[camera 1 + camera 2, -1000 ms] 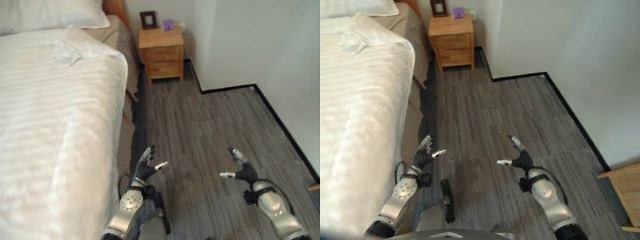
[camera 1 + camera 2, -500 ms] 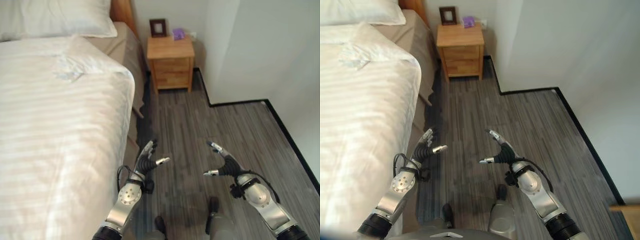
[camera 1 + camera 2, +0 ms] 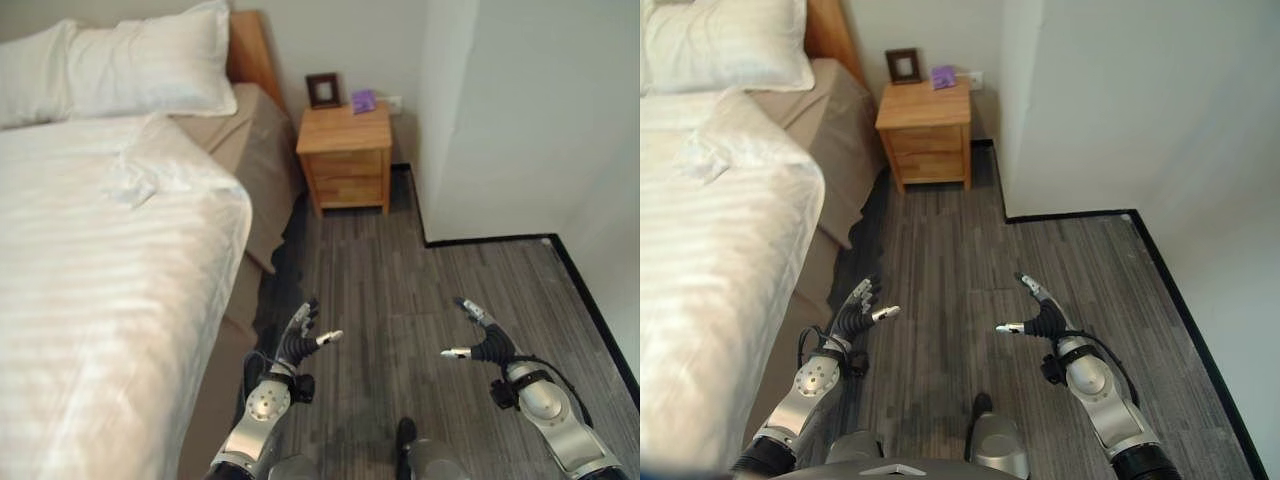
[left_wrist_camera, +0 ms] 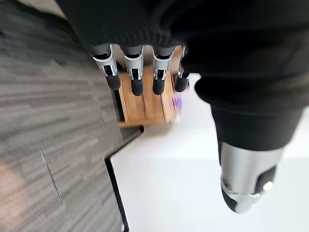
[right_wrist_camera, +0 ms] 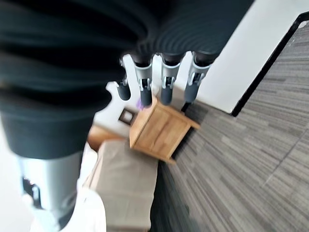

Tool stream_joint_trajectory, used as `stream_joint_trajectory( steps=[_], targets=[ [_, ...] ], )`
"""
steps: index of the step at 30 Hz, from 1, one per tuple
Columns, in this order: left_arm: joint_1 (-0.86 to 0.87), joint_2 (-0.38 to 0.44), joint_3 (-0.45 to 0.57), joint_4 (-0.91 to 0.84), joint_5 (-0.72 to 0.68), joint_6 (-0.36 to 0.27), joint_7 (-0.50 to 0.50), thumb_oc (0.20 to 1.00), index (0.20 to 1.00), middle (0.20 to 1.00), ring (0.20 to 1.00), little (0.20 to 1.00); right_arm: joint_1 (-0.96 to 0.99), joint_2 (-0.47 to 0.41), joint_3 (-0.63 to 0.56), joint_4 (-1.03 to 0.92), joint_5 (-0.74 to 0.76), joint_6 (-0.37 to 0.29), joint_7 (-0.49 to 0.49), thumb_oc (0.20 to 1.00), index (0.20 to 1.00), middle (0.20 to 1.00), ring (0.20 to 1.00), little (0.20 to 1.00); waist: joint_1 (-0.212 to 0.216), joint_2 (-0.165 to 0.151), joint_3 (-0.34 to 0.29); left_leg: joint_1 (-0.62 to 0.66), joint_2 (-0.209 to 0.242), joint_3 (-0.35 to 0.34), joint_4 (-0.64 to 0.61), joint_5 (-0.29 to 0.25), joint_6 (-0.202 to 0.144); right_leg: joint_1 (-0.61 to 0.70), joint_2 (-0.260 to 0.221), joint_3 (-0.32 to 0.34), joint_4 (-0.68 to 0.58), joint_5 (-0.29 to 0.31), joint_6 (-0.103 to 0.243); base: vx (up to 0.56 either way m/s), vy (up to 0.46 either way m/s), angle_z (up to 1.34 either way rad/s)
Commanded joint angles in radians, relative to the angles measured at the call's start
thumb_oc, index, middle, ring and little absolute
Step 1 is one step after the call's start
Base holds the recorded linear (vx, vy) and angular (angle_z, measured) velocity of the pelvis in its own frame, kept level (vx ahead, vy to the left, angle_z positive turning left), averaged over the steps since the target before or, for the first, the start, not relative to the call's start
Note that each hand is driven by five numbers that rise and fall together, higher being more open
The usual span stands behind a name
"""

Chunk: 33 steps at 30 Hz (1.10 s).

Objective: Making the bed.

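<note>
So, both hands are empty and loose right now. The left hand (image 3: 300, 338) hangs over the floor just beside the bed's near edge, fingers straight and relaxed, thumb sticking out, gripping nothing. The right hand (image 3: 482, 340) is well off to the right over the grey plank floor (image 3: 400, 280), fingers spread the same way, also holding nothing.

What's changed over the last second is mostly the camera: the whole picture has shifted, so more of the far end now shows, including the pillows (image 3: 140, 65) against the headboard (image 3: 250, 55) and the wooden nightstand (image 3: 347, 150) with its little picture frame (image 3: 323, 90). That's the robot moving, not the furniture. The hands look about as open as they did before and have grabbed nothing in between.

The white duvet (image 3: 100, 300) lies across the bed on the left, with a rumpled folded corner (image 3: 135, 180) near the pillows and tan sheet (image 3: 250, 140) exposed beside it. My guess: it's walking toward that corner, and the bed-making proper isn't started.
</note>
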Motion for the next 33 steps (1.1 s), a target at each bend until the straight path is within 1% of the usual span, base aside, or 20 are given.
stream_joint_trajectory(
  steps=[1, 2, 3, 4, 6, 9, 11, 13, 15, 16, 17, 19, 21, 22, 23, 24, 25, 28, 30, 33],
  targets=[
    [0.027, 0.002, 0.020, -0.126, -0.017, -0.047, -0.004, 1.000, 1.000, 1.000, 1.000, 1.000, -0.017, -0.021, 0.032, -0.097, 0.010, -0.054, -0.011, 1.000, 1.000, 1.000, 1.000, 1.000, 0.041, 0.018, -0.005, 0.003, -0.033, 0.049, -0.267, -0.112, 0.072, 0.147, 0.008, 0.028, -0.151, -0.065, 0.116, 0.54, 0.106, -0.38],
    [0.033, 0.001, 0.017, -0.134, -0.015, -0.042, -0.001, 1.000, 1.000, 1.000, 1.000, 1.000, -0.012, -0.019, 0.035, -0.092, 0.003, -0.055, -0.013, 1.000, 1.000, 1.000, 1.000, 1.000, 0.051, 0.031, -0.010, -0.010, -0.037, 0.060, -0.410, -0.099, 0.077, 0.174, 0.024, 0.031, -0.151, -0.097, 0.122, 0.54, 0.138, -0.39],
    [0.037, 0.000, 0.013, -0.137, -0.011, -0.038, -0.002, 1.000, 1.000, 1.000, 1.000, 1.000, -0.010, -0.019, 0.039, -0.089, -0.004, -0.057, -0.014, 1.000, 1.000, 1.000, 1.000, 1.000, 0.065, 0.047, -0.018, -0.024, -0.030, 0.060, -0.535, -0.049, 0.076, 0.193, 0.041, 0.038, -0.151, -0.114, 0.126, 0.79, 0.170, -0.29],
    [0.044, -0.006, 0.009, -0.128, -0.015, -0.027, 0.002, 1.000, 1.000, 1.000, 1.000, 1.000, -0.004, -0.021, 0.038, -0.086, -0.016, -0.063, -0.028, 1.000, 1.000, 1.000, 1.000, 1.000, 0.085, 0.053, -0.024, -0.045, -0.004, 0.072, -0.747, 0.018, 0.067, 0.246, 0.050, 0.035, -0.151, -0.151, 0.129, 0.74, 0.135, -0.07],
    [0.051, -0.008, 0.008, -0.122, -0.021, -0.018, 0.012, 1.000, 1.000, 1.000, 1.000, 1.000, -0.001, -0.023, 0.039, -0.080, -0.029, -0.060, -0.044, 1.000, 1.000, 1.000, 1.000, 1.000, 0.089, 0.033, -0.011, -0.115, 0.041, 0.109, -0.764, 0.019, 0.052, 0.310, 0.049, 0.023, -0.151, -0.175, 0.126, 0.64, 0.085, 0.07],
    [0.084, 0.002, 0.027, -0.130, -0.011, -0.012, 0.007, 1.000, 1.000, 1.000, 1.000, 1.000, 0.016, -0.013, 0.044, -0.075, -0.033, -0.055, -0.038, 1.000, 1.000, 1.000, 1.000, 1.000, 0.095, 0.033, -0.033, -0.087, 0.064, 0.177, -0.764, 0.050, 0.059, 0.366, 0.065, 0.041, -0.151, -0.202, 0.135, 0.60, 0.097, -0.18],
    [0.103, 0.010, 0.036, -0.137, -0.012, -0.004, 0.012, 1.000, 1.000, 1.000, 1.000, 1.000, 0.022, 0.005, 0.059, -0.072, -0.040, -0.050, -0.030, 1.000, 1.000, 1.000, 1.000, 1.000, 0.108, 0.032, -0.054, -0.067, 0.067, 0.209, -0.764, 0.109, 0.063, 0.398, 0.064, 0.071, -0.151, -0.218, 0.138, 0.59, 0.129, -0.30],
    [0.100, 0.025, 0.042, -0.133, -0.011, -0.001, 0.018, 1.000, 1.000, 1.000, 1.000, 1.000, 0.014, 0.027, 0.072, -0.058, -0.043, -0.050, -0.033, 1.000, 1.000, 1.000, 1.000, 1.000, 0.124, 0.002, -0.066, -0.037, 0.043, 0.245, -0.763, 0.112, 0.088, 0.396, 0.041, 0.055, -0.060, -0.183, 0.169, 0.51, 0.110, -0.53],
    [0.084, 0.037, 0.050, -0.123, -0.004, 0.006, 0.021, 1.000, 1.000, 1.000, 1.000, 1.000, -0.007, 0.037, 0.089, -0.056, -0.057, -0.051, -0.028, 1.000, 1.000, 1.000, 1.000, 1.000, 0.131, -0.013, -0.065, 0.000, 0.016, 0.270, -0.764, 0.075, 0.118, 0.322, 0.016, 0.043, 0.134, -0.116, 0.243, 0.44, 0.134, -0.48],
    [0.078, 0.053, 0.054, -0.128, -0.005, 0.003, 0.022, 1.000, 1.000, 1.000, 1.000, 1.000, -0.021, 0.036, 0.095, -0.069, -0.061, -0.056, -0.027, 1.000, 1.000, 1.000, 1.000, 1.000, 0.128, -0.018, -0.058, 0.028, 0.004, 0.279, -0.764, 0.055, 0.129, 0.270, -0.001, 0.030, 0.242, -0.033, 0.289, 0.41, 0.143, -0.13],
    [0.073, 0.065, 0.054, -0.131, -0.002, 0.000, 0.020, 1.000, 1.000, 1.000, 1.000, 1.000, -0.033, 0.039, 0.099, -0.074, -0.063, -0.055, -0.020, 1.000, 1.000, 1.000, 1.000, 1.000, 0.122, -0.013, -0.048, 0.056, -0.003, 0.275, -0.764, 0.035, 0.138, 0.202, -0.015, 0.020, 0.356, 0.033, 0.309, 0.38, 0.127, 0.08],
    [0.056, 0.076, 0.059, -0.131, -0.002, -0.001, 0.017, 1.000, 1.000, 1.000, 1.000, 1.000, -0.045, 0.044, 0.102, -0.074, -0.085, -0.054, -0.020, 1.000, 1.000, 1.000, 1.000, 1.000, 0.114, 0.005, -0.041, 0.107, -0.003, 0.275, -0.764, -0.009, 0.148, 0.100, -0.083, -0.056, 0.467, 0.087, 0.309, 0.37, 0.112, 0.18],
    [0.035, 0.083, 0.063, -0.133, -0.003, 0.001, 0.012, 1.000, 1.000, 1.000, 1.000, 1.000, -0.052, 0.039, 0.099, -0.083, -0.110, -0.051, -0.023, 1.000, 1.000, 1.000, 1.000, 1.000, 0.096, 0.004, -0.030, 0.143, -0.022, 0.254, -0.764, -0.056, 0.143, 0.050, -0.169, -0.133, 0.403, 0.052, 0.287, 0.46, 0.033, 0.37],
    [0.031, 0.084, 0.059, -0.134, -0.004, 0.001, 0.009, 1.000, 1.000, 1.000, 1.000, 1.000, -0.056, 0.034, 0.100, -0.093, -0.115, -0.051, -0.022, 1.000, 1.000, 1.000, 1.000, 1.000, 0.090, 0.010, -0.026, 0.159, -0.030, 0.235, -0.764, -0.074, 0.138, 0.022, -0.168, -0.144, 0.354, 0.016, 0.261, 0.34, -0.014, 0.33],
    [0.031, 0.083, 0.059, -0.133, -0.004, 0.001, 0.009, 1.000, 1.000, 1.000, 1.000, 1.000, -0.055, 0.033, 0.100, -0.093, -0.115, -0.051, -0.022, 1.000, 1.000, 1.000, 1.000, 1.000, 0.085, 0.010, -0.025, 0.160, -0.030, 0.230, -0.764, -0.074, 0.137, 0.026, -0.169, -0.149, 0.354, 0.013, 0.261, 0.52, -0.091, 0.58],
    [0.037, 0.078, 0.049, -0.132, 0.001, -0.003, 0.002, 1.000, 1.000, 1.000, 1.000, 1.000, -0.054, 0.026, 0.102, -0.109, -0.120, -0.050, -0.021, 1.000, 1.000, 1.000, 1.000, 1.000, 0.055, 0.013, -0.024, 0.194, -0.051, 0.193, -0.764, -0.110, 0.123, -0.016, -0.126, -0.117, 0.157, -0.041, 0.226, 0.36, -0.082, 0.57],
    [0.038, 0.078, 0.049, -0.132, 0.001, -0.003, 0.001, 1.000, 1.000, 1.000, 1.000, 1.000, -0.053, 0.025, 0.102, -0.110, -0.120, -0.050, -0.021, 1.000, 1.000, 1.000, 1.000, 1.000, 0.052, 0.015, -0.022, 0.196, -0.049, 0.189, -0.764, -0.111, 0.123, -0.008, -0.123, -0.122, 0.149, -0.038, 0.226, 0.56, -0.130, 0.78],
    [0.035, 0.071, 0.048, -0.117, 0.003, -0.012, -0.008, 1.000, 1.000, 1.000, 1.000, 1.000, -0.048, 0.020, 0.105, -0.100, -0.140, -0.040, -0.023, 1.000, 1.000, 1.000, 1.000, 1.000, 0.001, 0.014, -0.024, 0.242, -0.059, 0.127, -0.764, -0.164, 0.099, -0.103, -0.101, -0.016, -0.150, 0.020, 0.235, 0.47, -0.127, 0.64],
    [0.022, 0.069, 0.059, -0.103, 0.015, -0.019, -0.006, 1.000, 1.000, 1.000, 1.000, 1.000, -0.041, 0.023, 0.106, -0.101, -0.151, -0.034, -0.019, 1.000, 1.000, 1.000, 1.000, 1.000, -0.026, 0.021, -0.023, 0.288, -0.053, 0.096, -0.764, -0.202, 0.084, -0.210, -0.108, 0.040, -0.151, 0.045, 0.263, 0.54, -0.152, 0.94],
    [0.016, 0.058, 0.058, -0.088, 0.011, -0.027, -0.007, 1.000, 1.000, 1.000, 1.000, 1.000, -0.019, -0.001, 0.108, -0.109, -0.177, -0.031, -0.010, 1.000, 1.000, 1.000, 1.000, 1.000, -0.046, 0.011, -0.045, 0.400, -0.097, 0.026, -0.760, -0.267, 0.097, -0.157, -0.079, 0.074, -0.151, 0.083, 0.249, 0.66, -0.255, 0.71]
  ],
)
